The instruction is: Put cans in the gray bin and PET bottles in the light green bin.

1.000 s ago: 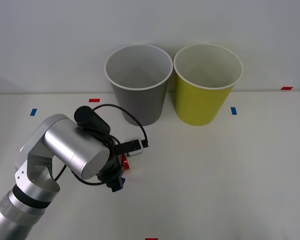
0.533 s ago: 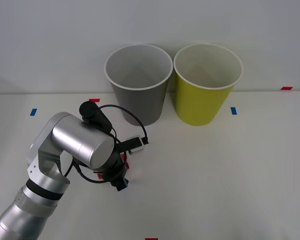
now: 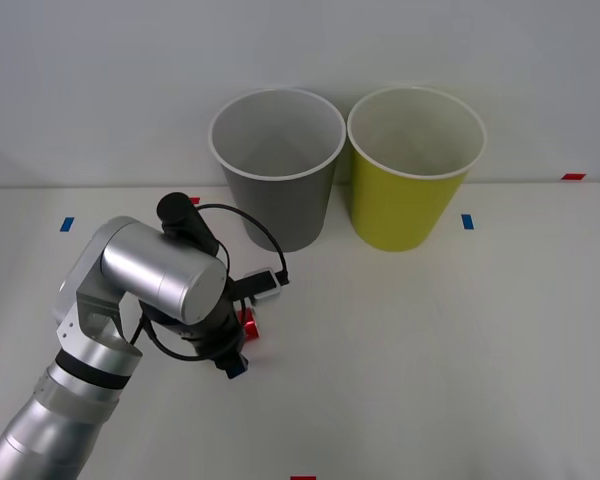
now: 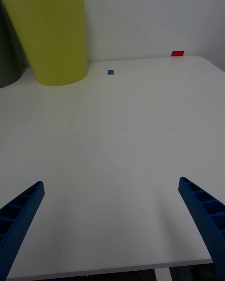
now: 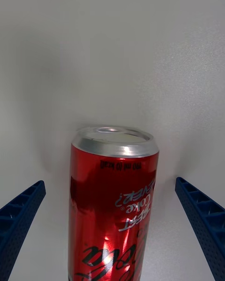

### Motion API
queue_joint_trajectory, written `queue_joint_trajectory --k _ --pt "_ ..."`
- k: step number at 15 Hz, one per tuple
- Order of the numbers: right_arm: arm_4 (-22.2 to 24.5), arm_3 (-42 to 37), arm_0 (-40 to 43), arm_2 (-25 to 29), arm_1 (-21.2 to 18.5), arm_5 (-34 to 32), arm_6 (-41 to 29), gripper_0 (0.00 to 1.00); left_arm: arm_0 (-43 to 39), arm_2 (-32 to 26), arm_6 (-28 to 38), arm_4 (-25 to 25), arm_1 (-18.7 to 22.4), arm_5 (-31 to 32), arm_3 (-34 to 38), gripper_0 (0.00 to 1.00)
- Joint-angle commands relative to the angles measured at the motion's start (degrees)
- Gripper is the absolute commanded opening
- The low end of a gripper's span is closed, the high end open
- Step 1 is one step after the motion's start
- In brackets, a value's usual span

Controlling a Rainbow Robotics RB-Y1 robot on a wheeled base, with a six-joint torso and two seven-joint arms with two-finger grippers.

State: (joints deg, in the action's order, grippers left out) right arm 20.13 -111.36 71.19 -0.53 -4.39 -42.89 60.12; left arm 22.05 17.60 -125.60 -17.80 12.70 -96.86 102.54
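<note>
One red Coke can (image 5: 112, 206) lies on the white table (image 3: 430, 340), between the spread blue fingers (image 5: 21, 215) of the left gripper (image 3: 238, 348), with bare table on either side of it and neither finger touching. The gray bin (image 3: 278, 165) stands at its 12 o'clock, the light green bin (image 3: 415, 165) at 1 o'clock, rims nearly touching. The right gripper (image 4: 112, 229) hangs released over bare tabletop near the front edge.
</note>
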Motion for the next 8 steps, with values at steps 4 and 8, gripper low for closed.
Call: queue_joint_trajectory --k 4,8 --pt "0.0 0.0 0.0 0.0 0.0 0.0 0.0 1.0 0.1 -0.6 -0.6 0.7 -1.4 0.4 -1.5 0.95" --pt "0.0 0.0 0.0 0.0 0.0 0.0 0.0 1.0 0.4 -0.6 -1.6 0.2 -2.1 1.9 -3.7 0.95"
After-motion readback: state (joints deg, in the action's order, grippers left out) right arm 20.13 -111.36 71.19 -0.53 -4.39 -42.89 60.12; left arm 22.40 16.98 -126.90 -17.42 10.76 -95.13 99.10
